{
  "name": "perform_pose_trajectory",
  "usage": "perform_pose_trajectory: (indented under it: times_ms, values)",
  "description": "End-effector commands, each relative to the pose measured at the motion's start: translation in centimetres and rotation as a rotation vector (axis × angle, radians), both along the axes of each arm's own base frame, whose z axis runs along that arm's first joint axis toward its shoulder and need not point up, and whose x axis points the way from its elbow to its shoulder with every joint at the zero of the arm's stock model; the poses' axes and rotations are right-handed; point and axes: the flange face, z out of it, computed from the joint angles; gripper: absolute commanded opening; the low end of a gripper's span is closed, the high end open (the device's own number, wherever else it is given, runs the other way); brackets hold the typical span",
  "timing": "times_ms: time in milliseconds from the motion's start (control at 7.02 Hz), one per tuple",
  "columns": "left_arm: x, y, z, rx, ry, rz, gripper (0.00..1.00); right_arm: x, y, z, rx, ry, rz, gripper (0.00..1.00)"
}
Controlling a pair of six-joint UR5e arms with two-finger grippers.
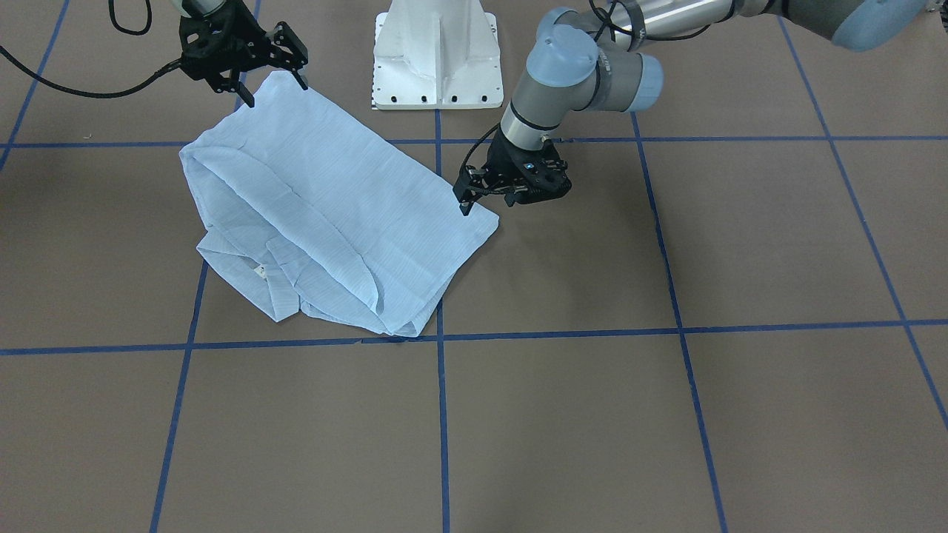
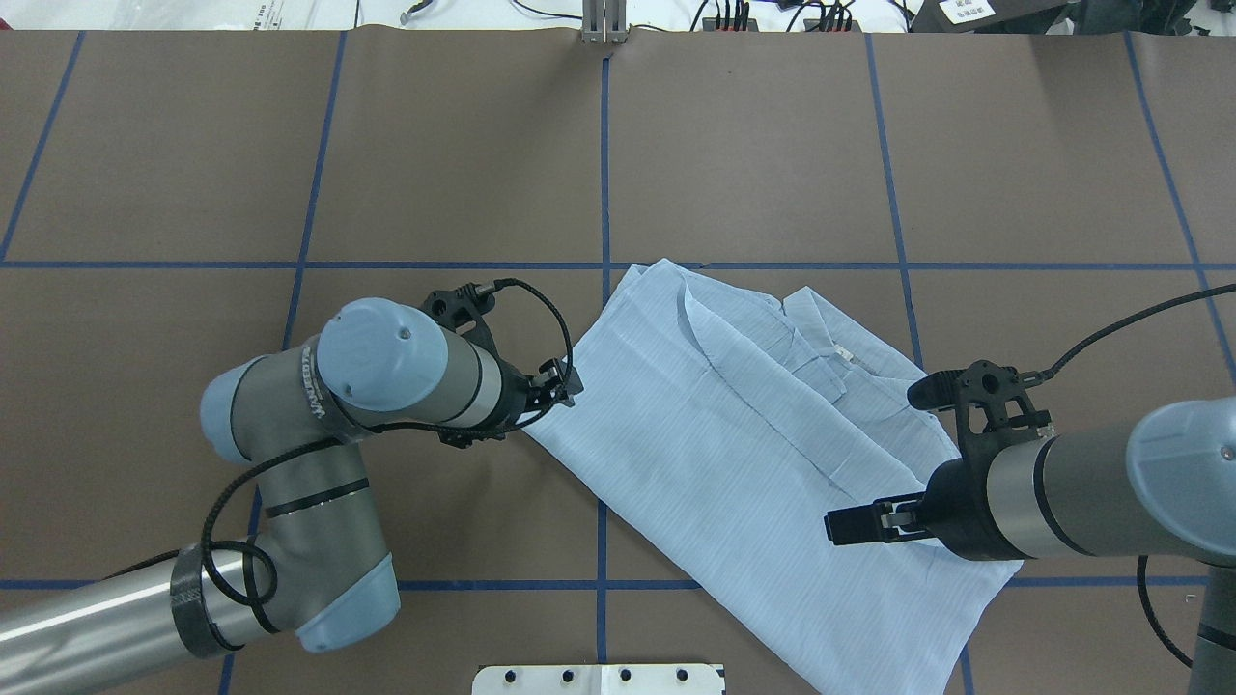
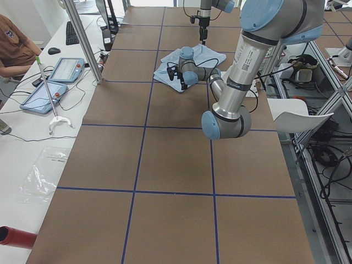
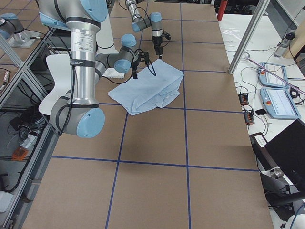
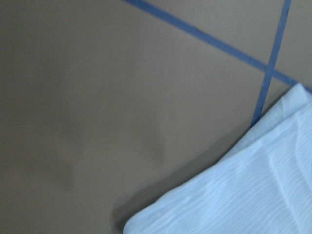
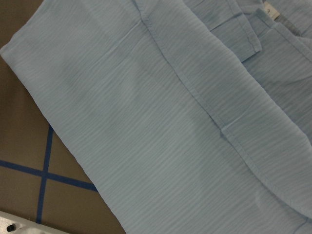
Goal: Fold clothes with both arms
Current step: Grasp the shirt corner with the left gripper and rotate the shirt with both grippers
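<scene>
- We judge the fold to be partly done. The shirt (image 1: 333, 200) lies flat on the table (image 1: 666, 414) as a doubled oblong, with one layer turned over along its length and its edges fairly square.
- It sits slantwise just in front of the robot's base, mostly on the robot's right half. The collar (image 2: 816, 333) lies on the long edge away from the robot.
- What is left, as we read it, is at least one more fold to bring this oblong down to a compact packet. The collar end also looks rumpled and could use smoothing.
- The left gripper (image 1: 481, 198) points down at the shirt's corner on the robot's left, with one fingertip at or just over the cloth edge. The left forearm reaches in low across the table, the wrist bent down.
- Its jaws stand wide apart. The left wrist camera shows that corner lying flat on the table, so nothing seems to be lifted.
- The right gripper (image 1: 272, 90) hovers over the shirt's other end, near the edge closest to the base.
- Its jaws are spread wide and hold nothing. The right wrist camera looks straight down on flat, undisturbed cloth.
- With both tools at opposite ends of the near edge, we take this as the set-up for a two-handed pinch.
</scene>
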Motion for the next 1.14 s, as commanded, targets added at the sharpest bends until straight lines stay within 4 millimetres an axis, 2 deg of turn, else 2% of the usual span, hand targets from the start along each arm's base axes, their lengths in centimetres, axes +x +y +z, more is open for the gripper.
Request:
perform_pose_trajectory:
  times_ms: [0, 285, 570, 713, 998]
  values:
    - [1.44, 0.91, 0.86, -0.017, -0.030, -0.003, 0.87, 0.17, -0.36, -0.13, 0.002, -0.003, 0.010, 1.00]
    - [1.49, 0.63, 1.01, -0.012, -0.037, -0.016, 0.76, 0.15, -0.38, -0.19, 0.003, -0.004, 0.012, 1.00]
    - [1.67, 0.53, 1.33, -0.012, -0.043, -0.017, 0.74, 0.15, -0.38, 0.00, 0.001, 0.000, 0.012, 1.00]
    - [1.79, 0.48, 1.41, -0.014, -0.044, -0.017, 0.68, 0.19, -0.43, 0.00, 0.000, 0.000, 0.014, 1.00]
    - [1.89, 0.55, 1.34, -0.012, -0.041, -0.015, 0.63, 0.19, -0.44, 0.00, 0.001, 0.000, 0.013, 1.00]
